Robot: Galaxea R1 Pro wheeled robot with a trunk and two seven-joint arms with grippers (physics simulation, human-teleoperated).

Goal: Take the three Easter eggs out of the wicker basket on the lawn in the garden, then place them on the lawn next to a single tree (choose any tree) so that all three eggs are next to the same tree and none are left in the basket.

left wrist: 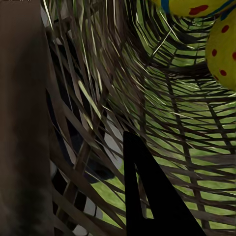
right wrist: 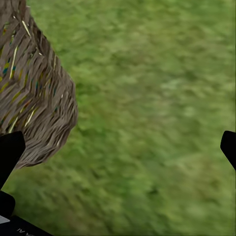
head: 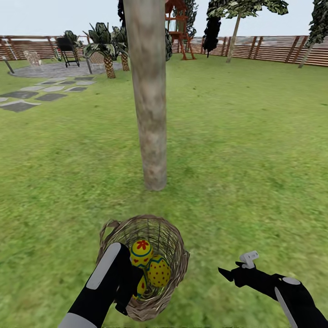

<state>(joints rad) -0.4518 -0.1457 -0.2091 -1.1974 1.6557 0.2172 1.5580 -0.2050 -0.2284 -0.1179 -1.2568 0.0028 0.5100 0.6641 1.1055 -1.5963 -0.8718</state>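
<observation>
Nearest the camera in the head view, the black left gripper is seen reaching down into the small round basket of loosely woven brown-tan twigs, its fingers hidden by the arm and the near rim, so how far they are spread cannot be told. In the left wrist view one black finger is shown against the inner weave of the basket wall, with the yellow eggs close by. The black right gripper is held above the grass to the right of the basket, well apart from it; its two fingertips are seen widely parted at opposite edges of the right wrist view, with only grass between them and the basket's outer wall to one side.

Three yellow eggs painted with blue zigzag bands and red dots are seen inside the basket: one with a red flower-like mark, one dotted with red, and a third partly hidden beside the left gripper.

The basket is held up by its rim in the left gripper above the mottled green lawn, just in front of the thick grey-beige tree trunk. Farther off, grey stepping stones, short palms, a wooden playset and a brown slatted fence are seen.
</observation>
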